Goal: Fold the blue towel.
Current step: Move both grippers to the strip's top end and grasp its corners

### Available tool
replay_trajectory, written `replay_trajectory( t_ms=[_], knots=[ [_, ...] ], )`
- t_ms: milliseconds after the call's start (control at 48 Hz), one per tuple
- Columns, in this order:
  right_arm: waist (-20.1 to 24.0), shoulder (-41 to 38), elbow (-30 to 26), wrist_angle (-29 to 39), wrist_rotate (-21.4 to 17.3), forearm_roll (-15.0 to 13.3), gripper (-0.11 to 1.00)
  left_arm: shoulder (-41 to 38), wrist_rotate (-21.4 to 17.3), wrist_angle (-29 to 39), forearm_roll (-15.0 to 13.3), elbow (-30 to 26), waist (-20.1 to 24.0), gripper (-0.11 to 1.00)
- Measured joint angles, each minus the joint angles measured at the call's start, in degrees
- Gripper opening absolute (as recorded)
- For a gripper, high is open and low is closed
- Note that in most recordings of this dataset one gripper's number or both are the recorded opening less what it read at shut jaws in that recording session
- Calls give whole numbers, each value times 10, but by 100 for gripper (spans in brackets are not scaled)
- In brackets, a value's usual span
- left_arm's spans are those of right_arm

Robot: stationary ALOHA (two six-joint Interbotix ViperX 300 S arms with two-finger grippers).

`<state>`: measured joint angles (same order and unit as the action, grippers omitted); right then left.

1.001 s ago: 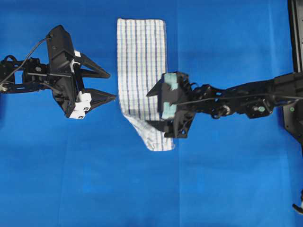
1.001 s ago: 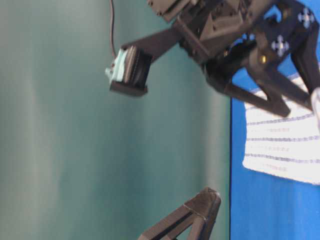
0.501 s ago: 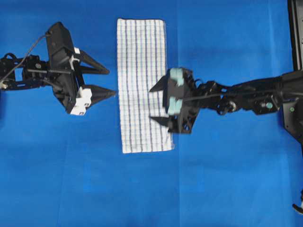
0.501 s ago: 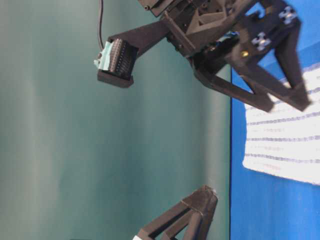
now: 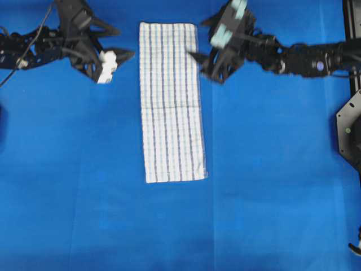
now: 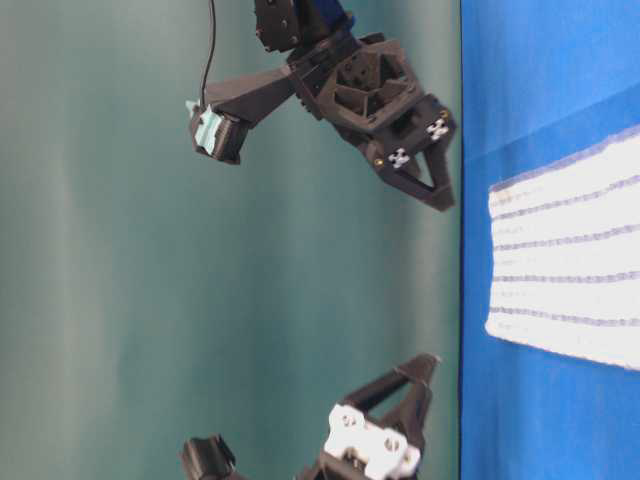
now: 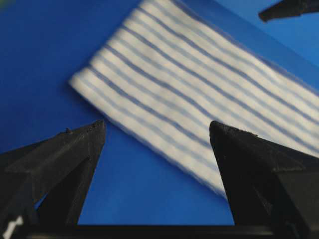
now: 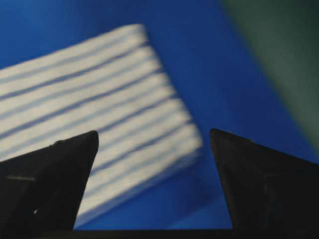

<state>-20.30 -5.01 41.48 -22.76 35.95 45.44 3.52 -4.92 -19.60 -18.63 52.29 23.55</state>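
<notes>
Now, white towel with thin blue stripes (image 5: 171,101) lies flat as a long narrow strip on the blue table covering (image 5: 271,186), running from near the top edge of the overhead view down past the middle. Striped side up, hems square, a faint crease line across it roughly midway.

Left gripper (image 5: 124,42) sits beside the towel's upper left corner, apart from the cloth, nothing between its fingers. Left wrist view: both dark fingers (image 7: 65,164) stand wide, towel corner (image 7: 199,94) framed between them below, blurred.

Right gripper (image 5: 201,39) sits beside the upper right corner, just off the towel's edge, also holding nothing. Right wrist view: fingers (image 8: 55,169) spread wide with the towel end (image 8: 94,94) and bare covering between them; picture blurred.

Table-level view: both grippers hang above the surface, right one (image 6: 440,165) higher in frame, left one (image 6: 425,385) lower, towel edge (image 6: 570,260) flat on the covering.
</notes>
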Motion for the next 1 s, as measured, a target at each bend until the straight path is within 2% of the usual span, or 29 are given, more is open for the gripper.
replay_trajectory(
  t_ms=[313, 792, 876, 1001],
  knots=[
    [-34, -56, -32, -6, 0, 0, 76, -91, -24, -33, 0, -62, 38, 81],
    [-32, -145, -79, 10, -3, -1, 73, -199, -23, -37, 0, -122, 37, 79],
    [-32, -146, -81, 10, -3, -1, 65, -208, -22, -37, 0, -129, 37, 69],
    [-32, -147, -81, 11, -4, -1, 39, -216, -22, -37, -1, -134, 35, 33]
  ],
)
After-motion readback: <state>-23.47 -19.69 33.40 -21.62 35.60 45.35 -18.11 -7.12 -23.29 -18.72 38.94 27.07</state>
